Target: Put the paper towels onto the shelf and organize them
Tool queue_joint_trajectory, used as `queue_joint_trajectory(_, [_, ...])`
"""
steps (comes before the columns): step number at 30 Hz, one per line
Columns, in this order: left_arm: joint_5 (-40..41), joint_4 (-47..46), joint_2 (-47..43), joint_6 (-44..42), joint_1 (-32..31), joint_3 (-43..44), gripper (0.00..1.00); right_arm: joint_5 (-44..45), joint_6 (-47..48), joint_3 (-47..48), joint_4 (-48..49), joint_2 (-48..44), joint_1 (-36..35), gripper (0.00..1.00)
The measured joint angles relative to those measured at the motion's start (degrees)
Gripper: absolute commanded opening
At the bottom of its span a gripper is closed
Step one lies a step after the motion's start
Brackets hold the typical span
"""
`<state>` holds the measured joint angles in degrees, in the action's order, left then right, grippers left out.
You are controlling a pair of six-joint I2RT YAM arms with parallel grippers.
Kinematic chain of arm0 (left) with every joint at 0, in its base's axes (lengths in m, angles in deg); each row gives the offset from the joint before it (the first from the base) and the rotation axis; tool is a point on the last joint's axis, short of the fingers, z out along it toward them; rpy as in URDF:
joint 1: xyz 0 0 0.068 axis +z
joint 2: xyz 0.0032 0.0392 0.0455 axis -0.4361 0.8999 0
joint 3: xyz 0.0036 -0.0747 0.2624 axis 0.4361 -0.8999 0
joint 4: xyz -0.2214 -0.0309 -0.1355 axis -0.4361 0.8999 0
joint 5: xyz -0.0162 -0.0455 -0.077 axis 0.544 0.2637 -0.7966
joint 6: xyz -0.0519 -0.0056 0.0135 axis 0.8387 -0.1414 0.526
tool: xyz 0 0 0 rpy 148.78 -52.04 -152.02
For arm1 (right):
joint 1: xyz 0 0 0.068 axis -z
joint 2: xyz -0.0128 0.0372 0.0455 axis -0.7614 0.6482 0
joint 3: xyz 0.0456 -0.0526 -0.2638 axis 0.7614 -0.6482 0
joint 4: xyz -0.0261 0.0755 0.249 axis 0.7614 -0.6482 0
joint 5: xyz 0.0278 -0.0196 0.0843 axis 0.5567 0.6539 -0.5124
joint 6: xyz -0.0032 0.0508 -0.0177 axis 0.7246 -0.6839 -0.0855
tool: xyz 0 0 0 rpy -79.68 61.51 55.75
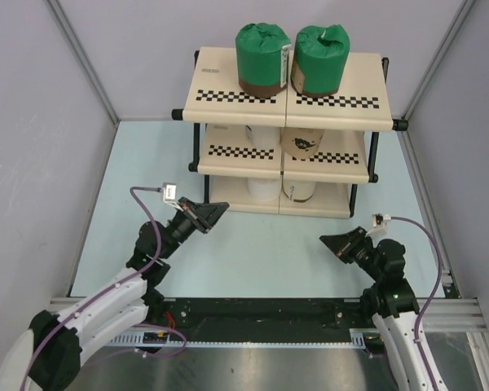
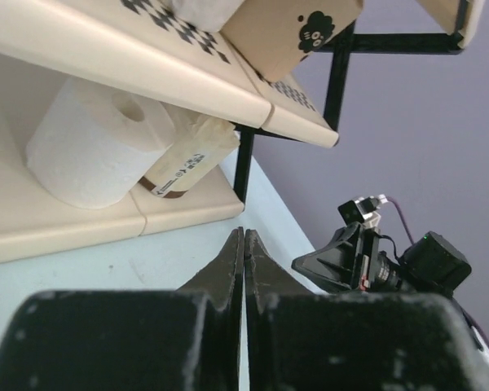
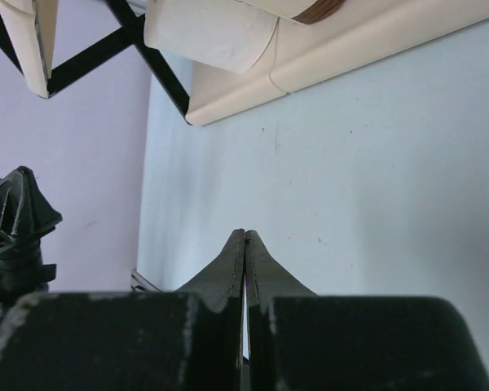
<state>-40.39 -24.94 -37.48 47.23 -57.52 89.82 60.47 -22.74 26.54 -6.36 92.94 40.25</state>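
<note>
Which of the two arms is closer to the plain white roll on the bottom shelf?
Left. The left fingers are just left of the white roll; the right fingers lie farther away, to its right and well in front of it.

**A:** Any writing you can make out?

**B:** None. The tan roll (image 2: 281, 45) at the top middle of the left wrist view carries a black cartoon creature (image 2: 314, 23) with white eyes, but no words.

**A:** And the strip label (image 2: 182, 167) on the cream roll (image 2: 214, 137), left of centre?

**B:** It has dark print, too small to read.

**A:** And the top view?

**B:** A white tag (image 1: 287, 67) sits between the green rolls (image 1: 262, 53) near the top edge, and its print is illegible.
</note>
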Motion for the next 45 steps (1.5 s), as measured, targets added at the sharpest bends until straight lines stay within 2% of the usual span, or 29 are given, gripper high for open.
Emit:
queue_joint_trajectory(4, [1.7, 12.9, -7.0, -2.4, 0.0, 2.0, 0.00, 0.8, 1.7, 2.1, -5.3, 0.0, -0.1, 0.00])
queue_joint_trajectory(7, [3.2, 21.0, -10.4, -4.3, -0.1, 4.0, 0.00, 1.3, 2.9, 5.2, -5.5, 2.1, -0.1, 0.00])
queue_joint_trajectory(14, [5.1, 34.5, -12.3, -9.2, -0.1, 10.5, 0.00, 0.3, 6.9, 15.2, 2.5, 18.2, 0.3, 0.00])
queue_joint_trajectory(18, [4.5, 36.0, -12.2, -10.7, -0.1, 11.9, 0.00, -2.3, 8.4, 15.4, 6.3, 20.1, 0.6, 0.00])
queue_joint_trajectory(25, [1.2, 35.7, -12.2, -12.7, -0.1, 11.9, 0.00, -12.7, 14.8, 14.8, 15.0, 15.7, 1.2, 0.00])
queue_joint_trajectory(31, [0.1, 35.4, -12.1, -12.8, -0.1, 11.9, 0.00, -16.0, 17.8, 12.3, 16.1, 12.9, 1.2, 0.00])
queue_joint_trajectory(37, [0.0, 35.3, -12.6, -12.8, -0.1, 11.9, 0.00, -16.2, 16.9, 5.9, 16.7, 8.8, 1.6, 0.00])
queue_joint_trajectory(45, [0.0, 34.9, -13.1, -12.8, -0.1, 11.3, 0.00, -16.4, 9.5, -3.4, 21.1, 7.3, 3.0, 0.00])
